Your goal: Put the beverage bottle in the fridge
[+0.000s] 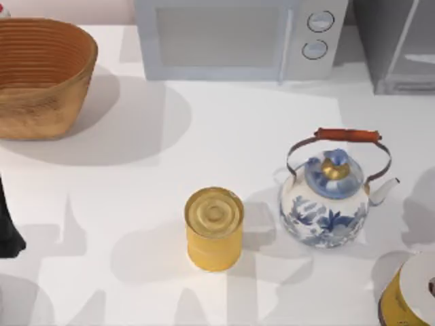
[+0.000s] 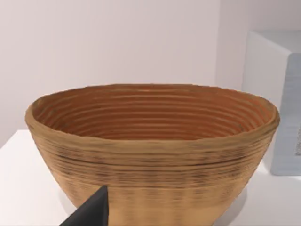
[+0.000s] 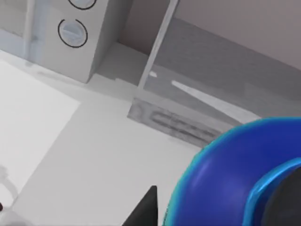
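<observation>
Fridge (image 1: 401, 44) stands at the table's (image 1: 136, 204) far right corner, just beside the microwave (image 1: 238, 37), its pale door panel facing the table. The right wrist view looks down on that door's lower frame, so the right gripper (image 3: 143, 209) hangs tilted toward the fridge, with a blue rounded thing (image 3: 235, 174) close against its dark tip. I cannot tell whether this claw is wide, narrow or holding the blue thing.

A yellow cylinder with a white top (image 1: 409, 292) sits at the top view's lower right edge; I cannot tell if it is the beverage bottle.

The left arm (image 1: 8, 227) is parked at the left edge, and the left gripper (image 2: 91, 211) points level at the woven basket (image 1: 41, 75); its claw state cannot be told.

A yellow can (image 1: 214, 231) and a blue-and-white kettle (image 1: 329, 197) stand apart mid-table.
</observation>
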Controlling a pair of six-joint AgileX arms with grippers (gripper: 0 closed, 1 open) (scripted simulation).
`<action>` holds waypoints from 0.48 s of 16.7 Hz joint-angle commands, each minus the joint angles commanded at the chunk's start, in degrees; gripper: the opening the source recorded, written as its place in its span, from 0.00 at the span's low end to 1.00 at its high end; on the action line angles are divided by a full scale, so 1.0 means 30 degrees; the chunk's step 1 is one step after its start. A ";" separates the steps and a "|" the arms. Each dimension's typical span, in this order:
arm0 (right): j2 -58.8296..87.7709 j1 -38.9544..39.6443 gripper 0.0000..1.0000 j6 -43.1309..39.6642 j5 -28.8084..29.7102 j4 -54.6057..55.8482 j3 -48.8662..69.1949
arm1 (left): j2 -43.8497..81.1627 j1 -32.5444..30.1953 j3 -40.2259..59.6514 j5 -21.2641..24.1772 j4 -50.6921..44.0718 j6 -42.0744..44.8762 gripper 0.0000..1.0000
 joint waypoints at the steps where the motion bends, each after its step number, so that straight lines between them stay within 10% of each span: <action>1: -0.1733 0.0510 0.01 0.1392 0.0704 0.0605 -0.1142 | 0.0000 0.0000 0.0000 0.0000 0.0000 0.0000 1.00; 8: -0.8563 0.2223 0.01 0.7453 0.4129 0.3011 -0.6511 | 0.0000 0.0000 0.0000 0.0000 0.0000 0.0000 1.00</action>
